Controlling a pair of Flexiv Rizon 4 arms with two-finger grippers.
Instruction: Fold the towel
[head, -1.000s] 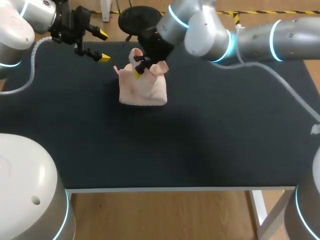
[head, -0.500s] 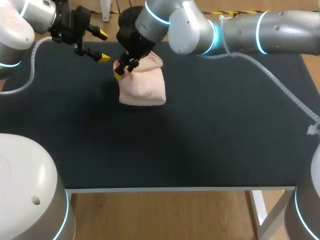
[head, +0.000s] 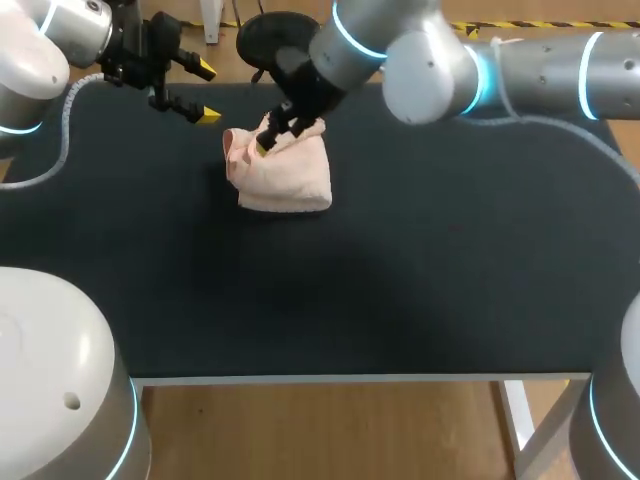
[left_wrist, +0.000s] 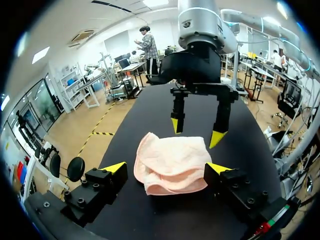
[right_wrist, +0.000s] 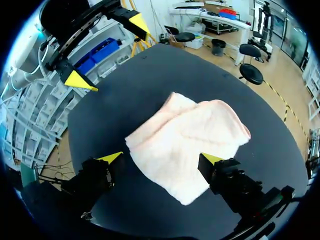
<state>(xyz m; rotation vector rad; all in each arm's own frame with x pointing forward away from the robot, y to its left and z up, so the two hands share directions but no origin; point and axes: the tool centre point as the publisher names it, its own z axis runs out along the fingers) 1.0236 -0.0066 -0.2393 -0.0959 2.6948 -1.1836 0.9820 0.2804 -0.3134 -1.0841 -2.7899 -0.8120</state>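
Note:
A pink towel (head: 282, 172) lies folded in a thick bundle on the black table, toward the far left, with a small flap sticking out at its left. My right gripper (head: 283, 130) hovers open just over the towel's far edge, and its wrist view shows the towel (right_wrist: 187, 142) under and between its spread fingers, which do not pinch it. My left gripper (head: 203, 95) stands open to the left of the towel, a short way off. In the left wrist view, the towel (left_wrist: 172, 162) lies just ahead of that gripper, with the right gripper (left_wrist: 196, 131) above its far side.
The black table (head: 450, 260) spreads wide to the right of the towel and toward the near edge. My right arm (head: 520, 70) stretches along the far edge from the right. The table's far edge runs close behind both grippers.
The right gripper, shut on a raised towel edge, carried it left over the bundle, then opened and drew back right. The towel now lies flatter. The left arm stayed put.

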